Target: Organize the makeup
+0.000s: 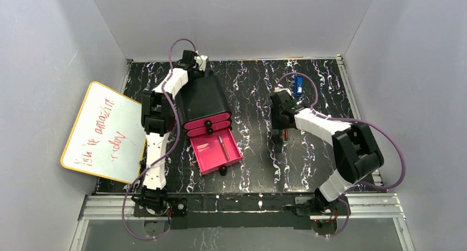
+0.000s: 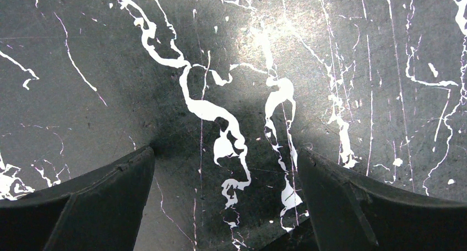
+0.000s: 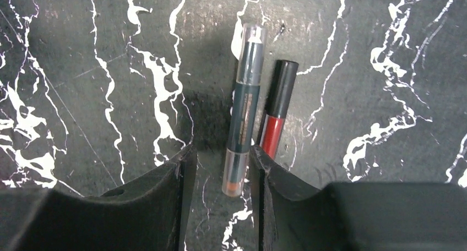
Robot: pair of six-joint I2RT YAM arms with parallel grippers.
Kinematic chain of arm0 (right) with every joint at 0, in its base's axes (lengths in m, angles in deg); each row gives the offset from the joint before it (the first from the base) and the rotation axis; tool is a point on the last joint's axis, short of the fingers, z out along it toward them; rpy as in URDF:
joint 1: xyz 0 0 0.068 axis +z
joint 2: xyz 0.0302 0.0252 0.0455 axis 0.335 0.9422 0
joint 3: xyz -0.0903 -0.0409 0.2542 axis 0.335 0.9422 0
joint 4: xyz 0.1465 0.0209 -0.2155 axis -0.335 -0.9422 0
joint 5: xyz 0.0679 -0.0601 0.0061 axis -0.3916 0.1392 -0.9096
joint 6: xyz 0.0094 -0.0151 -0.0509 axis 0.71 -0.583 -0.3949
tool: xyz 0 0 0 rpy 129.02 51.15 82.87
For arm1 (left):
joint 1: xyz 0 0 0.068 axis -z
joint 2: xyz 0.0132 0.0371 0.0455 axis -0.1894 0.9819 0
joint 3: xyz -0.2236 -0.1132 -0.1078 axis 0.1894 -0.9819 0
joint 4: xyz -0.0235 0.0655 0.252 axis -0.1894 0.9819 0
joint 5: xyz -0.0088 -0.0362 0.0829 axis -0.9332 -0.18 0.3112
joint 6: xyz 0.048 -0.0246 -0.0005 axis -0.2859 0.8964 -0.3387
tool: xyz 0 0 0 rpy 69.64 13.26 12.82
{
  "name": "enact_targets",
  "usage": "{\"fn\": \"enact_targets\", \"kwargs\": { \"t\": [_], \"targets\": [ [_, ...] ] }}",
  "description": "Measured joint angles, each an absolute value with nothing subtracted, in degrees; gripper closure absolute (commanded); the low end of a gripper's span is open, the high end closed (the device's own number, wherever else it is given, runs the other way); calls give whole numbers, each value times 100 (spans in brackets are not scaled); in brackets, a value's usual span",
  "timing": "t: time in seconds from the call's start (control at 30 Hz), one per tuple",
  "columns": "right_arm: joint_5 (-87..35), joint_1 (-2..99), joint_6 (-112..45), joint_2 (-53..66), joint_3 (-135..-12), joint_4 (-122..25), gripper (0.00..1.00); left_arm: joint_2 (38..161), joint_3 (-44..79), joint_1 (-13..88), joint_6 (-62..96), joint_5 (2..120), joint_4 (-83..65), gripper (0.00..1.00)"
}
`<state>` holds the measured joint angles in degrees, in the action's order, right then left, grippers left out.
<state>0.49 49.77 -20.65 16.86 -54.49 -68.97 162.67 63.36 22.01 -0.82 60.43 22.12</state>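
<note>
Two makeup sticks lie side by side on the black marbled table: a dark teal stick with clear caps (image 3: 245, 110) and a dark-red stick with a black cap (image 3: 277, 110). In the top view they show as a small red bit (image 1: 285, 134) under my right gripper (image 1: 279, 131). My right gripper (image 3: 220, 171) is open and low, its jaws either side of the teal stick's near end, with a gap on the left. The red stick lies just outside the right finger (image 3: 261, 163). My left gripper (image 2: 226, 168) is open and empty over bare table, behind the box (image 1: 199, 61). A thin pink stick (image 1: 221, 145) lies in the open drawer. The disc, compact and palette are out of view.
A black box (image 1: 202, 99) with pink drawers stands left of centre, its bottom drawer (image 1: 212, 157) pulled out toward me. A small blue rectangular object (image 1: 298, 86) lies behind the right gripper. A whiteboard (image 1: 104, 132) leans at the left edge. Grey walls enclose the table.
</note>
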Motion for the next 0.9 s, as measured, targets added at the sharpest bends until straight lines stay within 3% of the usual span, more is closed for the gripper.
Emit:
{"fn": "enact_targets", "kwargs": {
  "t": [0.33, 0.6, 0.73, 0.9],
  "targets": [
    [-255, 4802, -2154, 2047, -5106, -6300, 57, 16269, 6336, 2201, -100, 6046, 2215, 2],
    [-292, 4767, -2229, 2138, -5086, -5966, 86, 16269, 6336, 2203, -121, 6046, 2217, 2],
    [-288, 4767, -2235, 2143, -5086, -5937, 93, 16272, 6336, 2203, -121, 6046, 2217, 2],
    [-144, 5104, -2209, 2053, -5119, -6241, 93, 16272, 6336, 2203, -121, 6046, 2217, 2]
  ]
}}
